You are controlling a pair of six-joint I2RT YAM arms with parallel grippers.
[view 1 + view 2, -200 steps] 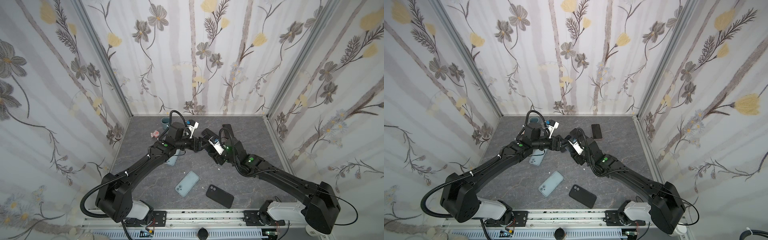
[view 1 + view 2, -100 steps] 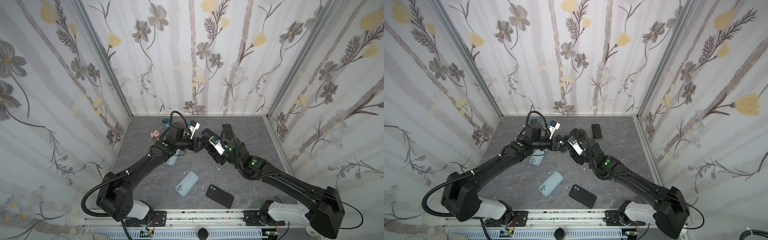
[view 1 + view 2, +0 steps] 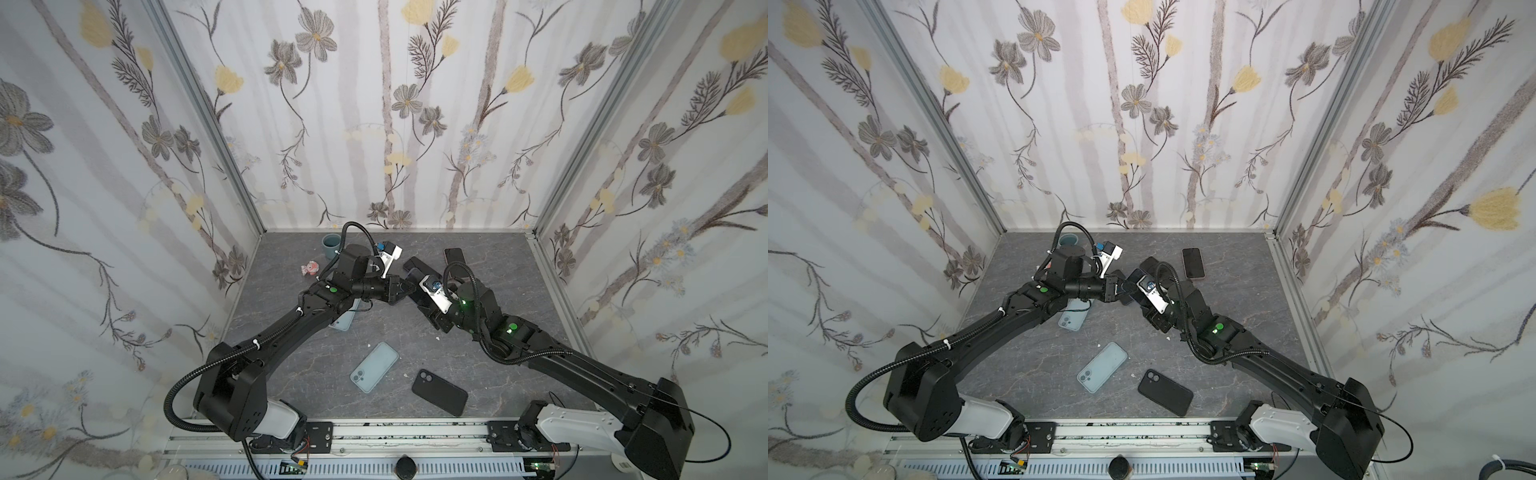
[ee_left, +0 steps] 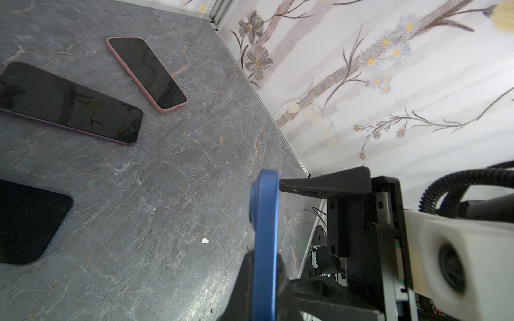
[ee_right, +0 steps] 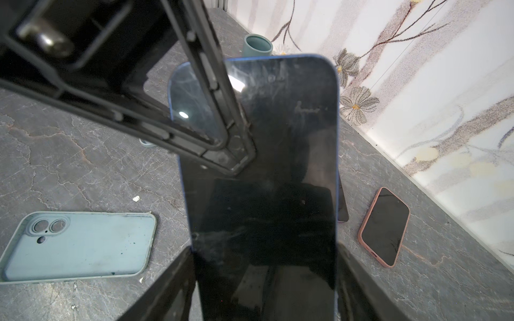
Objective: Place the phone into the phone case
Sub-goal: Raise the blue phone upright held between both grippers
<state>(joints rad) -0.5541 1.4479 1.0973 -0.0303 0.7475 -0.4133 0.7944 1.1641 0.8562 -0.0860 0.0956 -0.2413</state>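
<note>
Both arms meet above the worktop: right gripper clamps the phone (blue-edged, upright); left gripper pinches its free end.

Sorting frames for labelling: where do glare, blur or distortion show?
Right wrist view: the blue phone shows a glare patch and smudges; the left gripper across it is out of focus. Left wrist view: the right wrist camera is blurred; the pink-cased phone mirrors the wallpaper. Both top views: sharp, but corner posts splay.
</note>
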